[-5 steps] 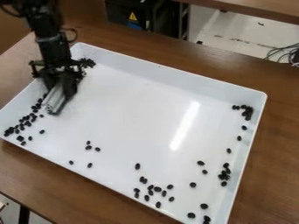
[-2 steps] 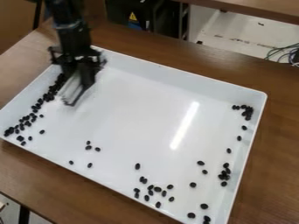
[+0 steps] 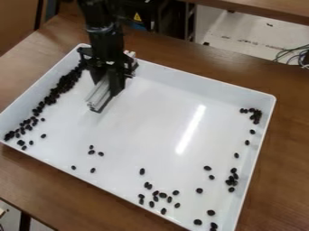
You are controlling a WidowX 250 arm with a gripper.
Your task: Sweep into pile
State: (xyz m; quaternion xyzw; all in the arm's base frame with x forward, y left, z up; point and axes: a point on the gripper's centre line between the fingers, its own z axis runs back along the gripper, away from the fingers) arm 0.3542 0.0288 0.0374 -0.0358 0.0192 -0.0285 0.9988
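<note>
The black gripper [image 3: 107,85] hangs over the upper left part of the white tray, shut on a grey bar-shaped sweeping tool [image 3: 100,95] that slants down to the left. Dark beans [image 3: 55,92] lie in a dense band along the tray's left wall, left of the tool and apart from it. Other beans are scattered near the front edge, with a loose cluster [image 3: 158,196] at the lower middle. More beans [image 3: 232,177] lie along the right side, and a small clump [image 3: 256,116] sits in the upper right corner.
The white tray [image 3: 181,74] has raised walls and stands on a brown wooden table [image 3: 289,149]. Behind the table are a black cabinet [image 3: 166,20] and, at the right, some cables [image 3: 294,55].
The gripper and its grey tool have moved right, away from the left wall. More of the bean band along that wall now shows. The other beans have stayed put.
</note>
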